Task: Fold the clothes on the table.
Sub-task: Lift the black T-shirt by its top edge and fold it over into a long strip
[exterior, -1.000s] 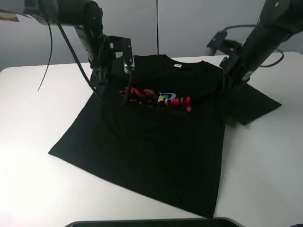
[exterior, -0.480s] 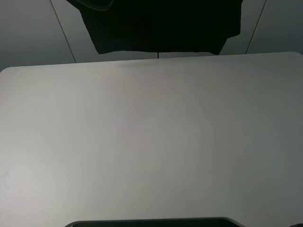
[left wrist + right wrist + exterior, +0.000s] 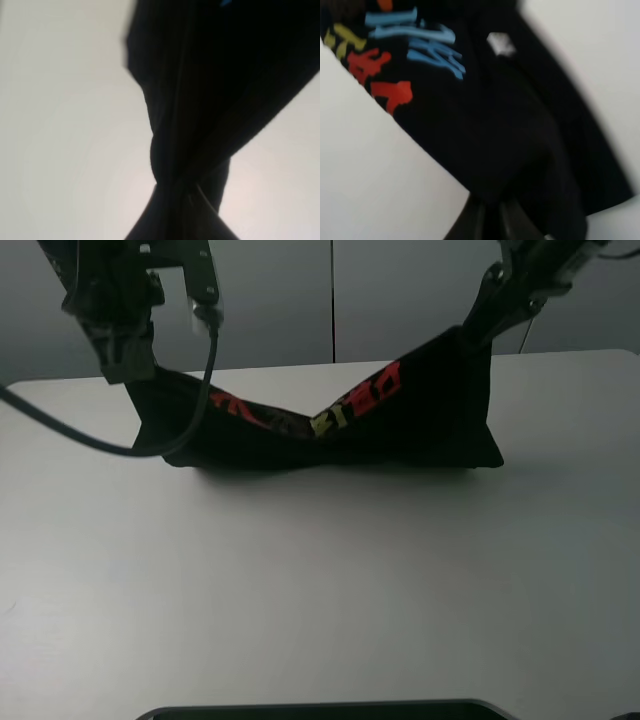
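The black T-shirt (image 3: 420, 420) hangs between my two grippers over the far half of the white table (image 3: 320, 580). It sags in the middle, and its lower fold rests on the table. Red and yellow characters (image 3: 350, 405) show along the sagging upper edge. My left gripper (image 3: 135, 375) is shut on the shirt's left end. My right gripper (image 3: 478, 328) is shut on the right end, held higher. The left wrist view shows the cloth (image 3: 210, 75) bunched toward the gripper. The right wrist view shows the shirt (image 3: 485, 115) with blue, red and yellow print and a white neck label (image 3: 501, 44).
A black cable (image 3: 60, 430) loops down from the left arm to just above the table at the far left. A dark rounded edge (image 3: 320, 710) sits at the table's near side. A grey wall stands behind the table.
One second ago the shirt lay flat with the grippers at its shoulders. It was then lifted high above the table. Now it has come back down, with its lower fold on the table.
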`<state>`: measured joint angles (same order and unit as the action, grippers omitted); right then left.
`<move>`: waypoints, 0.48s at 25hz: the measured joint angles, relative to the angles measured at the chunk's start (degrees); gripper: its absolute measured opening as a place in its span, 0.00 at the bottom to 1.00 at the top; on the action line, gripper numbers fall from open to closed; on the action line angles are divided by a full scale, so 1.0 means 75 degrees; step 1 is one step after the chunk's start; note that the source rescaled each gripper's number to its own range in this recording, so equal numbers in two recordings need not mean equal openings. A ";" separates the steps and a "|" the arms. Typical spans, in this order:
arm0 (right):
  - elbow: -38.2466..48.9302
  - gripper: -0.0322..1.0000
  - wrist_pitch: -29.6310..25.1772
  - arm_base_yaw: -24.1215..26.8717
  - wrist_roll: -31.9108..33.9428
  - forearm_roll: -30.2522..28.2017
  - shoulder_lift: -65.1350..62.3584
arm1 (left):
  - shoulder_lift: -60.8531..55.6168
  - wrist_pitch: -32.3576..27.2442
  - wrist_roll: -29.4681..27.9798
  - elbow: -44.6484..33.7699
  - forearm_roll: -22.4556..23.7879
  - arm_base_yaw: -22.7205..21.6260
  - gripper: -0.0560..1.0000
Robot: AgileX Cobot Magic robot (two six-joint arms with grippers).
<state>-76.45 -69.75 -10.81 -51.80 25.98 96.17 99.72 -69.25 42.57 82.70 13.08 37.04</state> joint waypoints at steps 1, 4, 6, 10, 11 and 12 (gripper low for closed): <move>0.0542 0.03 -0.0015 0.0000 -0.0118 0.0072 0.0000 | -0.0162 -0.0020 -0.0057 -0.0713 -0.0048 0.0033 0.07; 0.2390 0.03 -0.0008 0.0000 -0.0387 0.0304 -0.0118 | -0.0758 -0.0020 -0.0201 -0.2490 -0.0351 0.0040 0.07; 0.3276 0.03 0.0221 0.0000 -0.0548 0.0471 -0.0282 | -0.1102 -0.0007 -0.0201 -0.3419 -0.0507 0.0053 0.07; 0.3841 0.03 0.0983 0.0000 -0.0613 0.0703 -0.0508 | -0.1664 0.0637 -0.0216 -0.4429 -0.0759 0.0076 0.07; 0.3841 0.03 0.1219 0.0000 -0.0633 0.0791 -0.0539 | -0.1725 0.0958 -0.0216 -0.4502 -0.0736 0.0076 0.07; 0.3824 0.03 0.1510 0.0000 -0.0682 0.0889 -0.0570 | -0.1760 0.1259 -0.0216 -0.4533 -0.0689 0.0076 0.07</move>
<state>-47.76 -58.43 -10.81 -56.91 32.65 91.90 86.52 -59.81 40.95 48.70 7.91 37.61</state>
